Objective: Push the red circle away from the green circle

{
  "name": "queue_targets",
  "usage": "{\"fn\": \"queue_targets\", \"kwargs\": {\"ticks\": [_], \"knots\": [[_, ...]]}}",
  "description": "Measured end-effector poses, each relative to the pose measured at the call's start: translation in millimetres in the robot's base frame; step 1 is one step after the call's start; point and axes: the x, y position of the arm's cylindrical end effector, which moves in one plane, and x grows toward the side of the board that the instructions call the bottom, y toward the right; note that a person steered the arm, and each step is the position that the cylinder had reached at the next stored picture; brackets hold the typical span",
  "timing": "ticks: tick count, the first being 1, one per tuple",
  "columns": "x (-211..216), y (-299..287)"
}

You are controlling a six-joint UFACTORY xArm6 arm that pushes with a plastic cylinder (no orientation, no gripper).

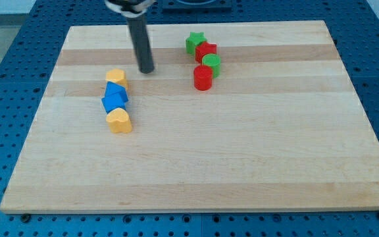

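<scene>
The red circle (202, 78) sits on the wooden board, touching the lower left side of the green circle (211, 64). Above them lie a second red block (206, 51) and a green star (195, 42), the four forming a tight column. My tip (147, 70) is down on the board to the view's left of this column, well apart from the red circle. It stands just to the upper right of a yellow block (116, 78).
Below that yellow block a column continues with a blue block (116, 91), a second blue block (113, 103) and a yellow heart (119, 121). The board's top edge (196, 24) lies close above the green star.
</scene>
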Motion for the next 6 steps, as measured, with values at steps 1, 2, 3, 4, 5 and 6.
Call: {"fn": "queue_targets", "kwargs": {"ticks": [1, 2, 3, 4, 5, 6], "knots": [[1, 45], [24, 77], [44, 118], [53, 135], [30, 150], [15, 189]]}}
